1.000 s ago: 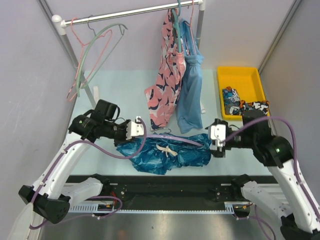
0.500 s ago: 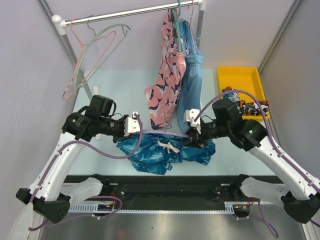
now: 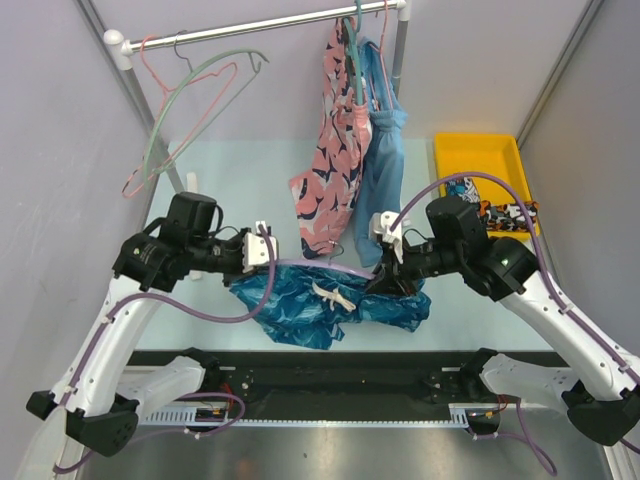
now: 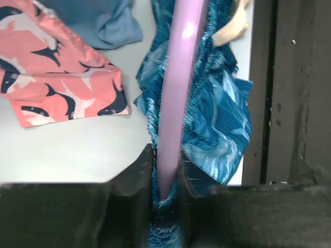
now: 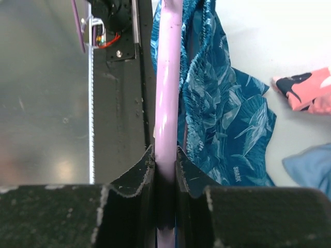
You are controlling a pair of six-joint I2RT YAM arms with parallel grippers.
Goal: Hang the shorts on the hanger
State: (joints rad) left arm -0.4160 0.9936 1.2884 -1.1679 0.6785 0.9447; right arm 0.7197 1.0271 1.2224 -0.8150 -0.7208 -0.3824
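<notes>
Both jaws: I clamp the hanger (image 4: 173, 103), left and right ends.
Shorts (image 3: 300, 310): bunched along bar; I should lift level, slowly.

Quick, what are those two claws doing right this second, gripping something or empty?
Left gripper: closed, holding the thick lilac plastic hanger.
Right gripper: closed, holding the same hanger.
</notes>
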